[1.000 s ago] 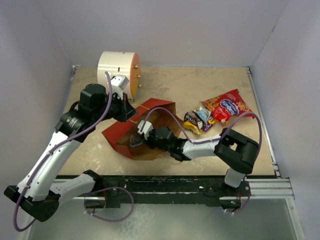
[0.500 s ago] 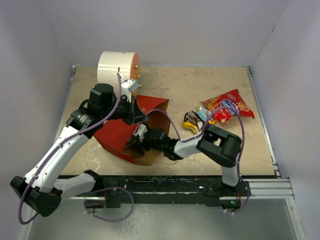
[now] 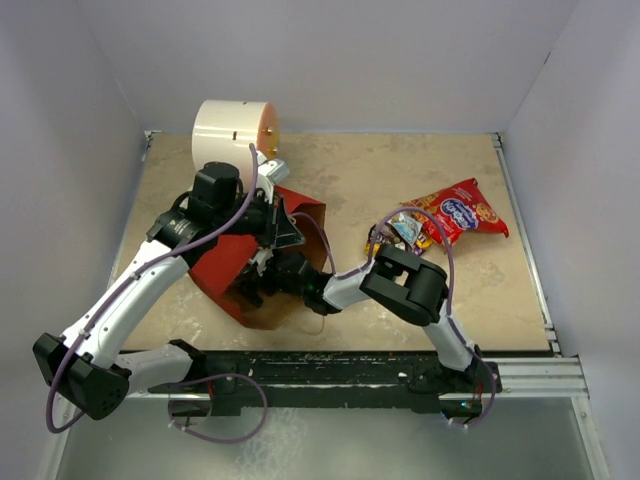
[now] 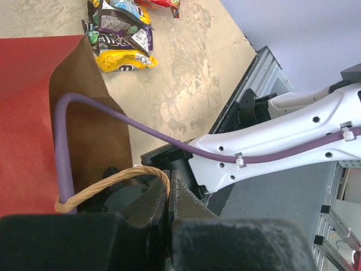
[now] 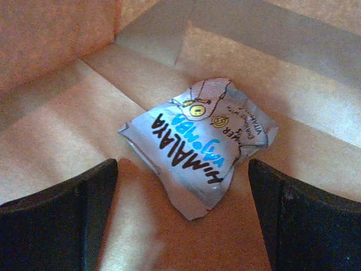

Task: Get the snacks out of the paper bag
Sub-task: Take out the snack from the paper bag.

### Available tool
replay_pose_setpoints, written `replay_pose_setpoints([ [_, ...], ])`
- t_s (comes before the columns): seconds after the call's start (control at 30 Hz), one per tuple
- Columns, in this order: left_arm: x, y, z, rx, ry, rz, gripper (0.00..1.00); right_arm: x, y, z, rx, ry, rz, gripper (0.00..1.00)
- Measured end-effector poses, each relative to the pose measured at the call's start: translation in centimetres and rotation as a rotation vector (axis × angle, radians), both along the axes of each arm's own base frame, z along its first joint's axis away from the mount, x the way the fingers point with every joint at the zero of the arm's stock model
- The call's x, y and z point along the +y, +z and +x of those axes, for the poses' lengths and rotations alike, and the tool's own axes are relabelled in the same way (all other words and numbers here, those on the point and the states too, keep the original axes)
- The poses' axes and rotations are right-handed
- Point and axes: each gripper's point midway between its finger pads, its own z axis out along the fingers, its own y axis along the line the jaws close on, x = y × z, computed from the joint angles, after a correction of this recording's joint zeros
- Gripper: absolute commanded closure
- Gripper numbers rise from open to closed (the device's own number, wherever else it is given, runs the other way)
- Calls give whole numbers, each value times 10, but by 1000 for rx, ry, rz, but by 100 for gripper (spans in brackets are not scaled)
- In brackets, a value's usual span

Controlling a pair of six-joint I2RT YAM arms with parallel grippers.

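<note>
The paper bag [image 3: 222,268], red outside and brown inside, lies tilted at the table's front left. My left gripper [image 3: 284,228] is shut on its tan cord handle [image 4: 113,182] and holds the mouth up. My right gripper [image 3: 260,286] reaches inside the bag and is open. In the right wrist view its fingers [image 5: 56,217] stand either side of a silver-grey packet [image 5: 197,141] lying flat on the bag's brown inner wall [image 5: 67,118], just beyond the tips. On the table to the right lie the large red bag [image 3: 460,212] and small packets [image 3: 392,230], among them a yellow-purple one [image 4: 125,59].
A white-and-orange cylinder [image 3: 234,130] stands at the back left, just behind the left arm. The right arm's black wrist [image 4: 282,135] and purple cable [image 4: 65,141] cross the bag's mouth. Walls close the table on three sides.
</note>
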Motion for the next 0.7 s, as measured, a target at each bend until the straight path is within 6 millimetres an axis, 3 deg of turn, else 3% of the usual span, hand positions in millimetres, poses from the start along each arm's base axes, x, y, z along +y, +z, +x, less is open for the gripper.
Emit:
replay_pose_setpoints([
  [0.13,0,0,-1,-4,-9,0,100,11,-2,6,9,-14,23,7],
  [0.3,3,-2,-6,-5,-15,11,100,24,-6,20,23,-54,31,34],
  [0.37,6,-1,-9,-13,-13,13,100,23,-10,22,34,-66,23,42],
  [0.53,16,4,-15,-44,17,26,100,18,-12,29,21,-85,7,73],
  [0.7,26,6,-19,-73,55,40,100,14,-8,33,-6,-85,-5,84],
])
